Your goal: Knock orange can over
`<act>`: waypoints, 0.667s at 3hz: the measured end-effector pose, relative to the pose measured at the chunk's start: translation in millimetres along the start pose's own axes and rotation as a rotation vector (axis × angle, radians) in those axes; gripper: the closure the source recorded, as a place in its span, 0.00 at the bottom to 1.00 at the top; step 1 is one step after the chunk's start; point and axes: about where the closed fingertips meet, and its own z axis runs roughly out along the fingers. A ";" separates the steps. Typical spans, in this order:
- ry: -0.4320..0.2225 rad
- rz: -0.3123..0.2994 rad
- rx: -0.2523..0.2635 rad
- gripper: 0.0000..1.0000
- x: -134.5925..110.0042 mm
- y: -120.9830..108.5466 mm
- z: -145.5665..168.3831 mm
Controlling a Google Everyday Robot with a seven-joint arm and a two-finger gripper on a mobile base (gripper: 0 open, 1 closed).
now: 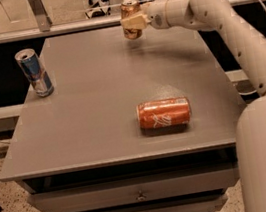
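Grey-brown bench [98,109], with drawer fronts [138,196] below its near edge, carries two cans, with a third held just above it. Nearest lies a vivid-orange can [163,113] on its side, white logo facing out, its ends pointing left and right. Farther back and well to the left of that fallen can, a slim blue-and-silver can [34,72] stands upright near the bench's left edge. Farthest, almost straight behind the fallen can and well apart from it, the orange can [130,7], dull copper-tan with a silver top, is held upright just above the bench by the far edge. The end effector [130,24] sits against this can at mid-height, the white arm [207,4] reaching in from the right; it is clenched around the can.
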 end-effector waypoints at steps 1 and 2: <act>0.018 -0.058 -0.092 1.00 -18.7 13.6 -42.7; 0.141 -0.261 -0.200 1.00 -37.2 38.2 -75.5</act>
